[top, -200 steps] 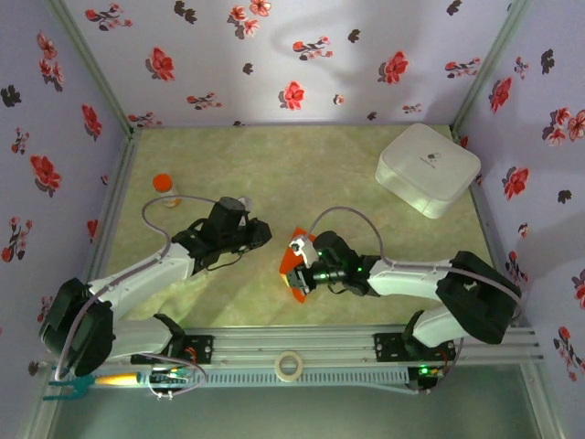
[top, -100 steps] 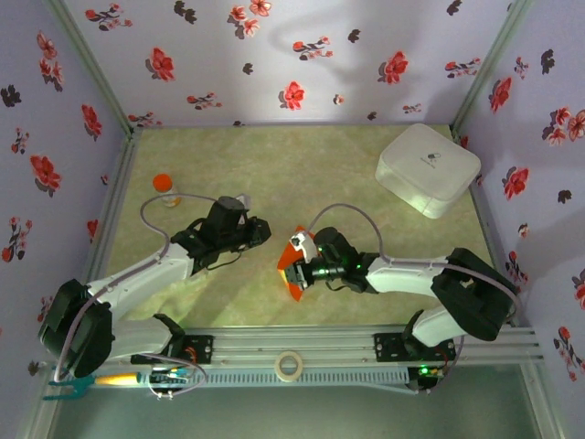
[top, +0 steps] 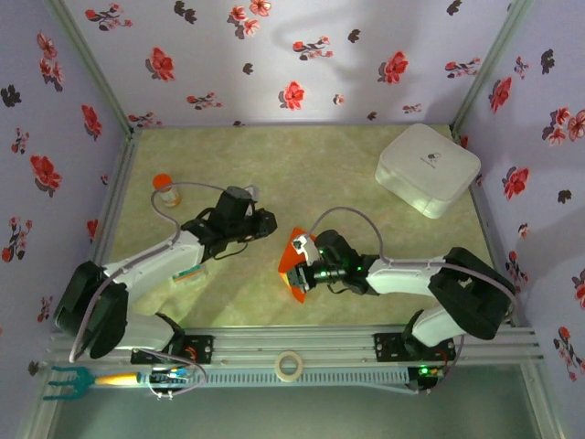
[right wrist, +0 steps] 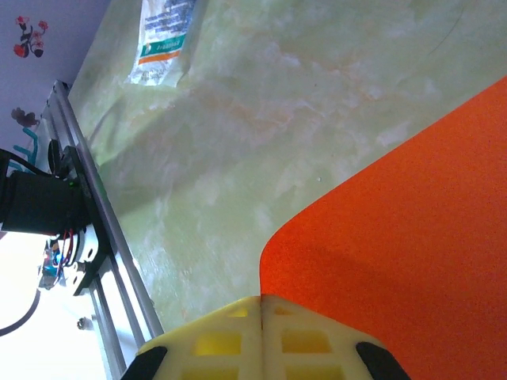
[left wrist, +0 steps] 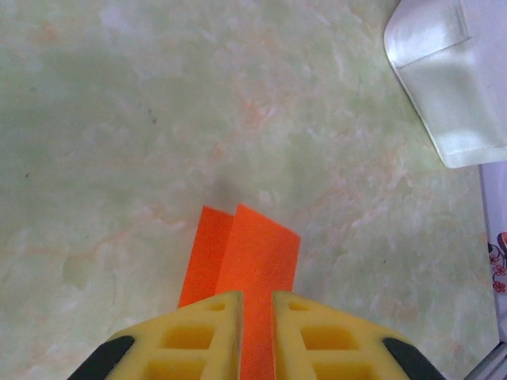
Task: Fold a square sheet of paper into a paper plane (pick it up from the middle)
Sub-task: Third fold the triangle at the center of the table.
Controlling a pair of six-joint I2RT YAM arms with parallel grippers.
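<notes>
The square sheet of paper [top: 289,267] is a bright orange-red creased shape standing off the table just left of centre. My right gripper [top: 296,265] is shut on it; in the right wrist view the closed tips [right wrist: 261,299] pinch the curved edge of the sheet [right wrist: 412,237]. My left gripper [top: 268,222] hovers up and to the left of the paper, apart from it. In the left wrist view its jaws [left wrist: 256,305] stand a narrow gap apart, and the folded paper [left wrist: 257,249] shows ahead through that gap.
A white case [top: 427,168] sits at the back right, its corner also in the left wrist view [left wrist: 447,79]. An orange-capped bottle [top: 163,185] stands at the back left. A small printed packet [top: 190,274] lies beside the left arm. A tape roll [top: 289,366] rests on the front rail.
My left gripper has swung back and right, closer to the paper, uncovering the printed packet. The right gripper and the paper have hardly moved.
</notes>
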